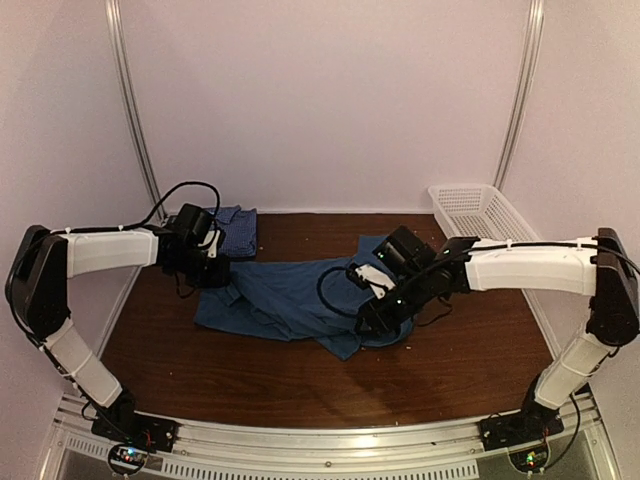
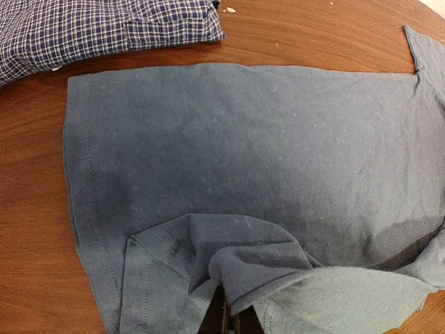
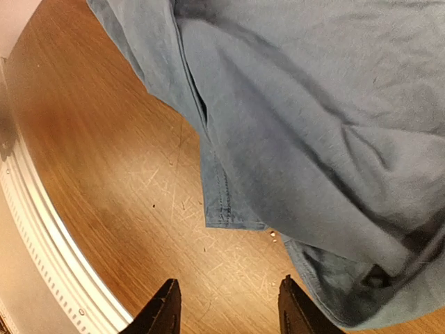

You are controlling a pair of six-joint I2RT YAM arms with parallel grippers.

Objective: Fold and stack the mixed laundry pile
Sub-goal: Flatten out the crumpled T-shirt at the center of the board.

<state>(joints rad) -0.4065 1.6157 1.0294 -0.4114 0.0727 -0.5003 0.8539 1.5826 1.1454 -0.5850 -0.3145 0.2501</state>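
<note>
While the left claw (image 2: 229, 316) is clamped on a raised fold of the teal t-shirt (image 2: 243, 153), the rest of that garment lies spread on the wooden surface (image 1: 470, 360). From above, its long axis runs left to right across the middle of the surface, the right end sitting a little nearer the arms. Which end holds the neck cannot be told. A stitched hem runs along the picture's left edge in the left wrist view.

Two garments are in sight. The second, a checked shirt (image 1: 238, 228), lies folded into a compact block at the back left, just beyond the t-shirt's far edge, its long side parallel to that edge.

The right claw (image 3: 226, 306) hangs with its fingers apart and nothing between them, over bare wood just beside the t-shirt's rumpled near edge.

One white lattice basket (image 1: 480, 210) stands at the back right corner, well apart from both garments.
</note>
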